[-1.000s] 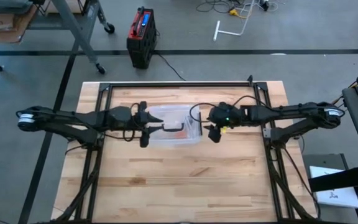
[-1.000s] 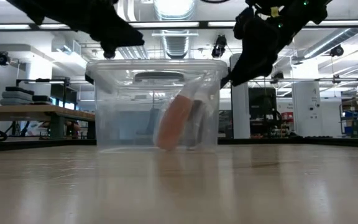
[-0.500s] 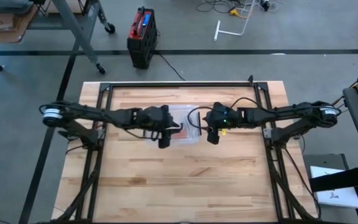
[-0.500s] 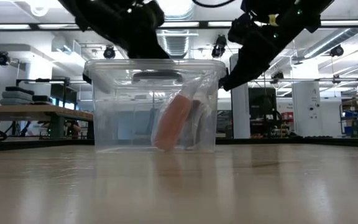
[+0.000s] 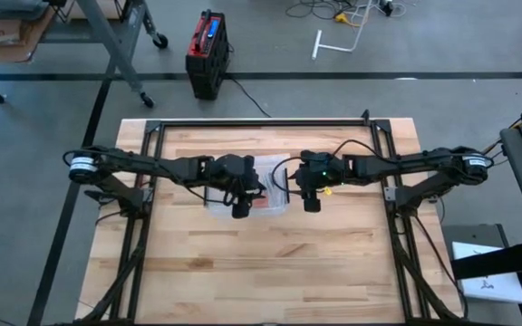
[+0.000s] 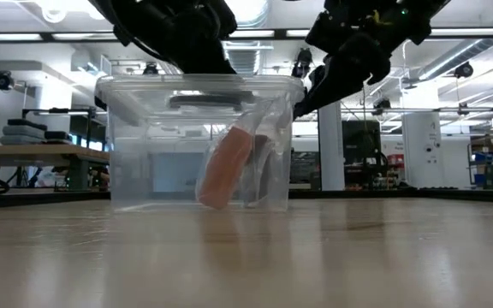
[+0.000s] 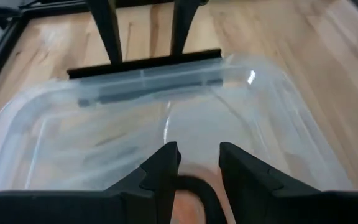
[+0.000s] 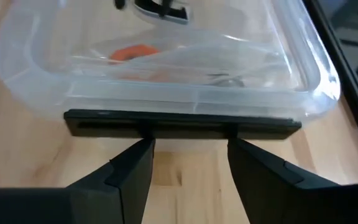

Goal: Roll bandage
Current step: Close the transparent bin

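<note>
Clear plastic bin [image 6: 197,141] at the table's [image 5: 270,263] middle, with both arms meeting over it. Inside it, near the middle, stands an orange bandage roll [image 6: 223,168], its long axis tilted steeply rather than lying flat. The left gripper [image 7: 196,163] hangs directly above the bin's interior, fingers apart and empty, with the roll just below and slightly ahead of its tips; this arm is the nearer one. The right gripper [image 8: 189,163] waits just outside the bin's rim on its own side, fingers spread and empty, facing the bin wall. The low view alone shows the roll's tilt and that it rests on the bin floor. The high view hides part of the roll under the arms. The right wrist view shows an orange patch [image 8: 132,51] through the clear wall.
</note>
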You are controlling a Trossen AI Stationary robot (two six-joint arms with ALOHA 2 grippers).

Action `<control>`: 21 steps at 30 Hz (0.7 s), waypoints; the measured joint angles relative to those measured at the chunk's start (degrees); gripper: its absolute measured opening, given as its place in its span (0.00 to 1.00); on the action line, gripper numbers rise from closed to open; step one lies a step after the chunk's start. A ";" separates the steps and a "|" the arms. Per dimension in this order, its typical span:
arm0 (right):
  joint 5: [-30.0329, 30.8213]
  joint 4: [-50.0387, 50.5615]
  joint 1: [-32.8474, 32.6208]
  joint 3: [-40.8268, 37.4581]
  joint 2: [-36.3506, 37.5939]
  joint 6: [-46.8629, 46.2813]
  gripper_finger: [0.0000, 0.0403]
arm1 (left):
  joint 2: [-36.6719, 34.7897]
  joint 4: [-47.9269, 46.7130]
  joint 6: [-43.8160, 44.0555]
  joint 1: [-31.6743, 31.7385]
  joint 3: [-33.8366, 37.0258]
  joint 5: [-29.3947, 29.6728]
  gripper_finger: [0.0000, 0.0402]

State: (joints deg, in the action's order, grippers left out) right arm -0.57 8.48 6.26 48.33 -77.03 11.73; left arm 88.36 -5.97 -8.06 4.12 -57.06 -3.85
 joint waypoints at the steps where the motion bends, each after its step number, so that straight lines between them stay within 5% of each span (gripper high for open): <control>1: -0.93 0.21 -0.02 0.31 -0.04 0.84 0.50 | 0.26 0.59 -0.02 0.02 0.00 -0.71 0.28; 8: -7.16 0.79 -0.11 3.87 -3.05 2.59 0.50 | 1.19 3.96 -0.13 0.02 0.16 -3.44 0.28; 21: -6.01 1.86 -0.30 5.40 -2.31 2.86 0.49 | 1.70 7.36 0.59 0.06 0.23 -2.96 0.28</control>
State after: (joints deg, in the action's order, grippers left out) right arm -6.59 10.35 5.96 53.73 -79.34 14.59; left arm 90.06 1.39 -7.47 4.19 -56.83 -6.81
